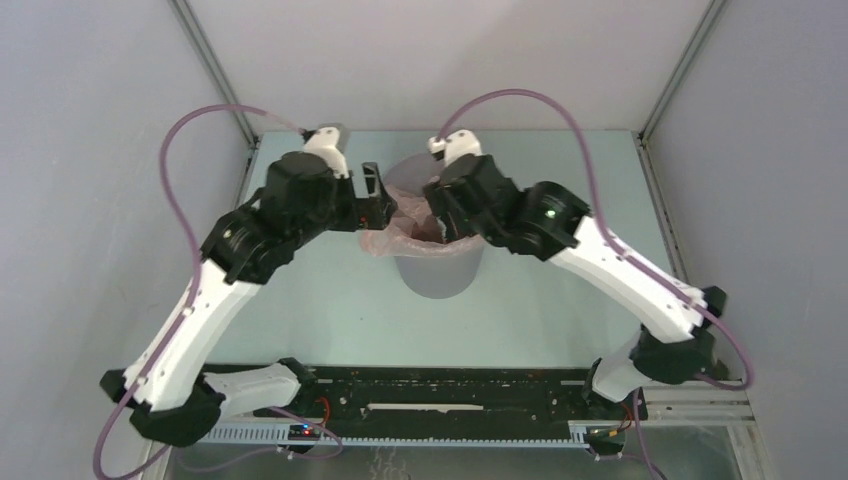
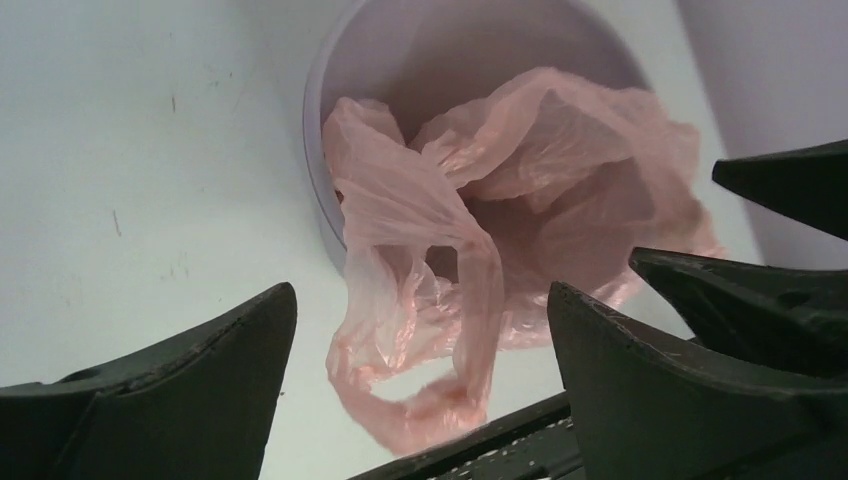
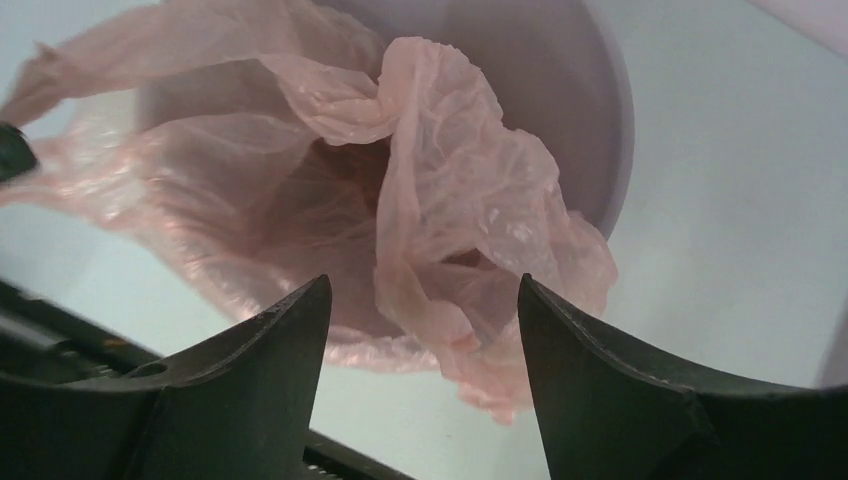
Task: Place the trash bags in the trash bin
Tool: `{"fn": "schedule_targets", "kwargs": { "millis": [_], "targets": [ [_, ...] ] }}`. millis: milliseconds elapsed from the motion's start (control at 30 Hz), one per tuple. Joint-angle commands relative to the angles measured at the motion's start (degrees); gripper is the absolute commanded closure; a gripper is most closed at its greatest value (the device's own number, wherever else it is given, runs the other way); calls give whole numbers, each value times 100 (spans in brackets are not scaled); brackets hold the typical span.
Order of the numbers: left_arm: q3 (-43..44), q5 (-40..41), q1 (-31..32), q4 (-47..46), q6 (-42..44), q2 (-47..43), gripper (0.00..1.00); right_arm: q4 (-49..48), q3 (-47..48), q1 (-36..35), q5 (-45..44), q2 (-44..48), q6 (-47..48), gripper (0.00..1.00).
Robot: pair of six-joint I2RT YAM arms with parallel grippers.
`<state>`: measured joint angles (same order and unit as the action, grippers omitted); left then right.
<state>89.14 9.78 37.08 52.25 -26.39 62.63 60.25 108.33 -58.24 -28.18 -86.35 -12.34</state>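
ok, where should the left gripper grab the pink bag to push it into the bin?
Probably the handle loop of the pink bag, hanging outside the rim of the grey bin: come from the left arm's side with the open left gripper. It is a narrow bunched strip hanging free; the rest is slack film.

Table (image 1: 330,320) under my left gripper (image 1: 378,200) and right gripper (image 1: 432,205): pale mint, matte, with small dark scuffs (image 2: 115,222) beside the left one. Plain grey panels: back wall (image 1: 440,60) ahead of both, left wall (image 1: 80,120), right wall (image 1: 770,150). Silver corner struts (image 1: 215,70) at the far corners. Black rail (image 1: 450,395) behind my grippers. Light even, shadows soft.
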Motion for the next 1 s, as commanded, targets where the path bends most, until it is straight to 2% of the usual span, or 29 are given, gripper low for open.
{"fn": "schedule_targets", "kwargs": {
  "millis": [0,67,233,333,400,533,600,800,967],
  "targets": [
    [408,492,152,289,431,375,0,429,656,-144,-1283,-489,414,23],
    [496,628,156,350,497,580,1,235,680,-128,-1218,-606,496,25],
    [769,1189,122,579,513,937,23,-154,689,34,-1074,-675,478,30],
    [861,1257,31,576,500,1058,36,-333,704,177,-922,-642,561,37],
    [872,1249,-96,593,417,1090,47,-387,710,331,-792,-646,585,45],
    [691,1029,-493,504,287,1057,61,-427,622,744,-409,-566,490,66],
    [523,890,-688,385,282,999,70,-576,405,939,-169,-435,541,72],
    [-198,265,-1305,-78,71,799,81,-1689,-949,1690,1070,244,721,75],
    [-560,-355,-1734,-520,-129,764,86,-2124,-1324,2487,2266,365,287,80]
  ]
}}
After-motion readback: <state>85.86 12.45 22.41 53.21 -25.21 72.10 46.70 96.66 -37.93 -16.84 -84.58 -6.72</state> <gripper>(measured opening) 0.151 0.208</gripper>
